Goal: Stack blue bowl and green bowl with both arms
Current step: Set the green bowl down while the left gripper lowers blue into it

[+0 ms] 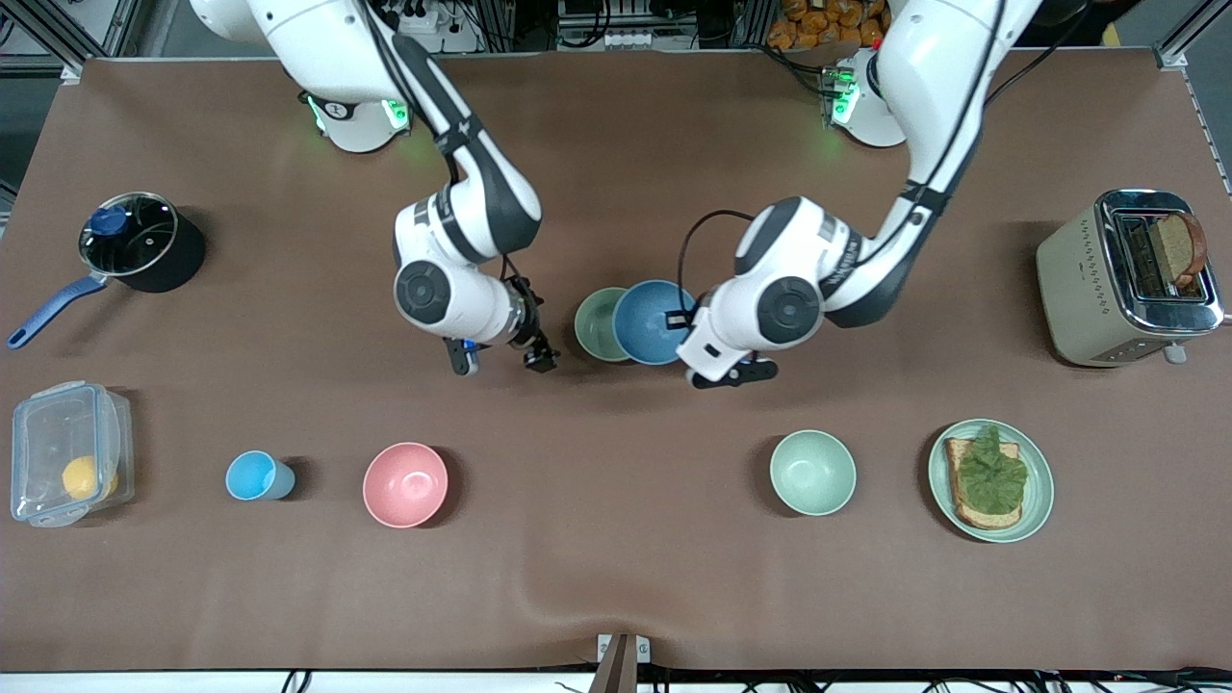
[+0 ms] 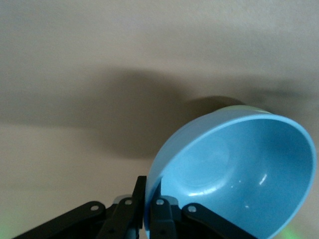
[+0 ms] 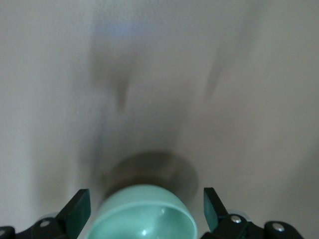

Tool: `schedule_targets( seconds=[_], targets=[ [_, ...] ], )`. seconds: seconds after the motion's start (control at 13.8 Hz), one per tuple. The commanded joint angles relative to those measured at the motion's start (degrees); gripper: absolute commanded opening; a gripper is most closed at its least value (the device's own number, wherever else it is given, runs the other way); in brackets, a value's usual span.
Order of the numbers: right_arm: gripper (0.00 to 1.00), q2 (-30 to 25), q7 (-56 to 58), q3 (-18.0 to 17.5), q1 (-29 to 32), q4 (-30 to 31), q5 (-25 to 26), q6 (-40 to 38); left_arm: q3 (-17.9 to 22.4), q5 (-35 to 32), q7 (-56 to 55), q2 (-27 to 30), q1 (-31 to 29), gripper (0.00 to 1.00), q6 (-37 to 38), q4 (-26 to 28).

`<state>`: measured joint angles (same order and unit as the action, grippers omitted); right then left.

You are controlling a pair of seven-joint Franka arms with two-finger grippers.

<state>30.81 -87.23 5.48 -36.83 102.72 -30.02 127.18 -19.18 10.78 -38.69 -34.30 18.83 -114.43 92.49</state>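
The blue bowl (image 1: 654,322) hangs tilted in my left gripper (image 1: 685,321), which is shut on its rim; one finger sits inside the bowl and one outside. In the left wrist view the blue bowl (image 2: 239,174) takes up the lower right of the frame beside that gripper (image 2: 151,185). The blue bowl overlaps the edge of the green bowl (image 1: 597,324), which rests upright on the table at the middle. My right gripper (image 1: 501,358) stands open beside the green bowl, toward the right arm's end. In the right wrist view the green bowl (image 3: 144,216) shows between its spread fingers (image 3: 79,206), which are clear of it.
Nearer the front camera stand a pink bowl (image 1: 405,484), a light-blue cup (image 1: 255,475), a paler mint bowl (image 1: 812,472) and a green plate (image 1: 1038,500) with toast. A toaster (image 1: 1107,289), a lidded pot (image 1: 135,241) and a clear container (image 1: 67,467) sit at the table's ends.
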Motion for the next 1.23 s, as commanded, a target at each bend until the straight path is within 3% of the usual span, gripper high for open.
schedule_targets(
  seconds=[0.0, 0.58, 0.65, 0.73, 0.8, 1.16],
  targets=[
    [1.0, 2.31, 0.39, -0.82, -0.26, -0.07, -2.67, 5.17, 0.38, 1.26, -1.91, -1.47, 2.09, 0.0, -3.25, -0.29],
    [1.0, 4.96, 0.65, -0.82, -3.34, 1.25, -3.91, 10.63, 0.64, 0.82, -3.76, -4.81, 5.17, 0.0, -7.92, -0.64],
    [1.0, 4.87, 0.65, -0.82, -3.43, 1.25, -3.91, 10.9, 0.64, 0.82, -3.76, -4.99, 5.52, 0.08, -7.92, -0.82],
    [1.0, 4.87, 0.65, -0.82, -3.34, 1.25, -3.91, 10.99, 0.73, 0.73, -3.5, -5.08, 5.61, 0.87, -7.92, -0.82],
    [1.0, 4.96, 0.65, -0.82, -3.34, 1.34, -3.91, 10.9, 0.81, 0.38, -3.41, -5.16, 5.69, 1.0, -7.92, -0.91],
    [1.0, 4.87, 0.65, -0.82, -3.43, 1.52, -3.91, 11.08, 0.99, -0.5, -3.5, -1.75, 5.26, 1.0, -7.13, -0.91]
  ],
)
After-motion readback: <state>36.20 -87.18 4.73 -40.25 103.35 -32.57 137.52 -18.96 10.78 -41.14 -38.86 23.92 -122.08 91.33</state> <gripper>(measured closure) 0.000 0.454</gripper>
